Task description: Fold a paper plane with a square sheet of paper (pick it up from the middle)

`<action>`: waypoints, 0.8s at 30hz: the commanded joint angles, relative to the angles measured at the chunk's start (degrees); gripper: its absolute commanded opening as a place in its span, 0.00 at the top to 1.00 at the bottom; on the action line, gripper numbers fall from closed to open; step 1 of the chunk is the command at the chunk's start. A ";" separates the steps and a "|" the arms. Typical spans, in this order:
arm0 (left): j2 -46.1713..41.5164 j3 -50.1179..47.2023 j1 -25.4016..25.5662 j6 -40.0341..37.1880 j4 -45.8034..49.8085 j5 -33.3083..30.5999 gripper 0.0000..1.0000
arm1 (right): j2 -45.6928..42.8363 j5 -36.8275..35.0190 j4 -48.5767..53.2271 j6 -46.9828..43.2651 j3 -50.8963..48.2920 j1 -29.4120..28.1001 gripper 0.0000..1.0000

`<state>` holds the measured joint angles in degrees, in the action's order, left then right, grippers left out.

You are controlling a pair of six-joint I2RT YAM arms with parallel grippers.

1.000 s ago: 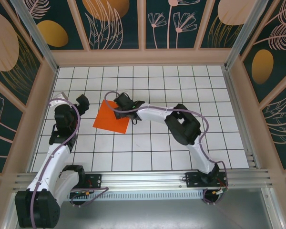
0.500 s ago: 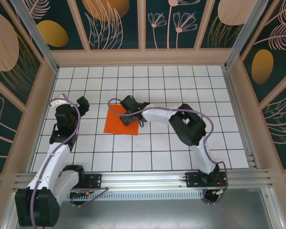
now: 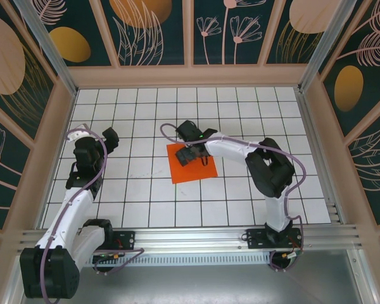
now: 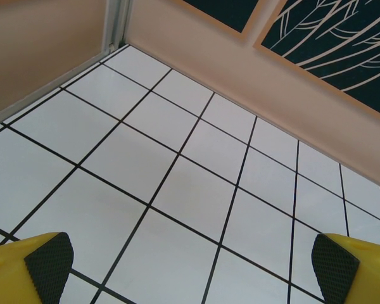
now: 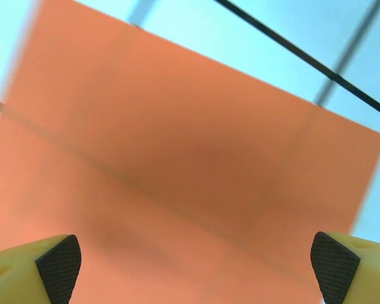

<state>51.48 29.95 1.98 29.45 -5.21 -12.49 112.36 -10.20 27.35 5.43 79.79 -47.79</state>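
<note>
Right jaws: spread wide, nothing pinched. The right gripper (image 5: 196,266) hangs low over the square sheet of paper (image 5: 196,158), a pad on either side.
Left jaws: wide apart too, and empty. The left gripper (image 4: 190,259) waits over bare tiles on the left of the table (image 4: 177,158).
Sheet: flat and unfolded, near the table's middle, partly under the right gripper.
Handling: thin, light and floppy, I judge. It probably slides on smooth tiles and creases easily.
Hold: none.
Change: a second ago the sheet lay further left. It has slid right with the right gripper. The left gripper has barely moved.
</note>
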 commanded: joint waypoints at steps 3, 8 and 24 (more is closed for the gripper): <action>0.54 1.60 -0.31 -0.25 1.48 -0.91 0.02 | 6.42 -2.90 0.49 16.67 6.03 -3.56 0.06; 0.98 1.60 -0.35 -0.10 1.72 -0.78 0.01 | 8.98 -4.58 -0.08 22.63 8.80 -2.30 0.11; 2.11 1.71 -0.31 0.10 2.22 -0.78 0.02 | 9.78 1.98 -0.28 17.72 -1.09 0.49 0.13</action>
<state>53.34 30.02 1.98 29.45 -3.84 -12.64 121.67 -12.14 23.86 26.30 84.47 -46.87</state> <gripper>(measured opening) 0.985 0.868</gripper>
